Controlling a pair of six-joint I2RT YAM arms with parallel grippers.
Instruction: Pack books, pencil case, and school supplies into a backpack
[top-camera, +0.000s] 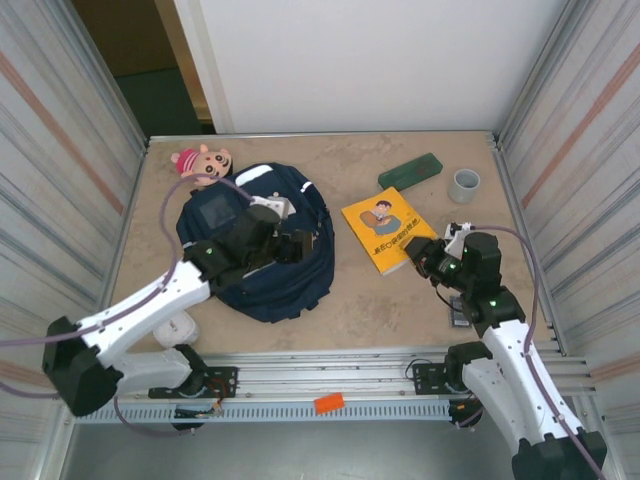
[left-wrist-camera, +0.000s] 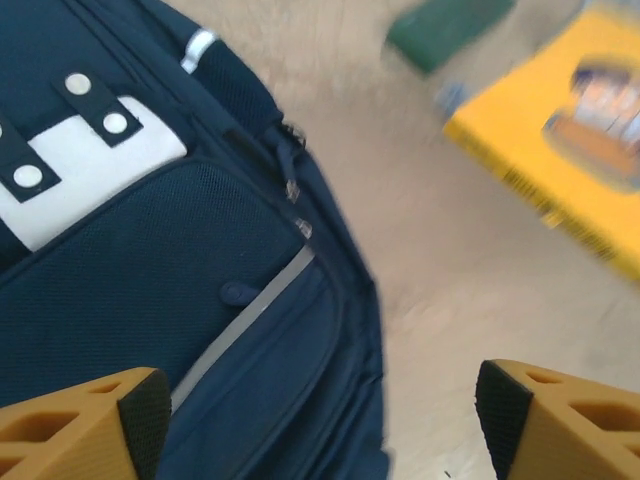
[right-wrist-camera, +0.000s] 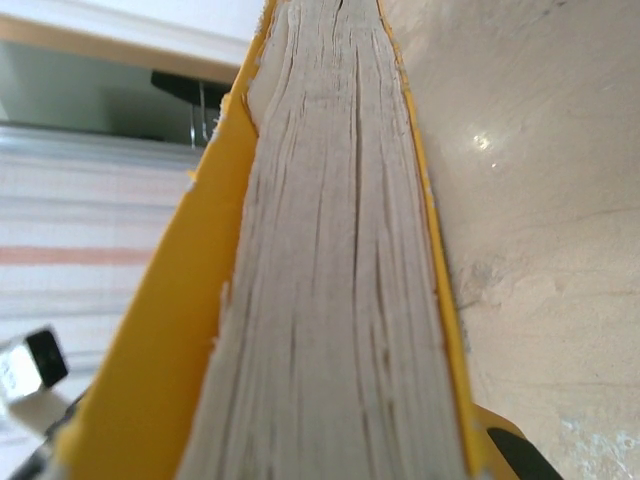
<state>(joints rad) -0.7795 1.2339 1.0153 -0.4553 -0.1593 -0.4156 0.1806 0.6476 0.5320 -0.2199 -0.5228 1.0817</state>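
Backpack (top-camera: 262, 250) flat on table (top-camera: 380, 300), contents hidden. Left gripper (left-wrist-camera: 322, 405) over it, jaws spread. Right gripper (top-camera: 420, 262) jaws pinching near corner of yellow book (top-camera: 385, 225). Pencil case (top-camera: 410, 171) near cup (top-camera: 464, 183).

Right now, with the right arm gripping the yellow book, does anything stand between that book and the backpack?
Nothing lies on the bare table between the yellow book and the backpack. But the left arm's open fingers hover over the backpack's book-side edge, and its visible zip looks shut.
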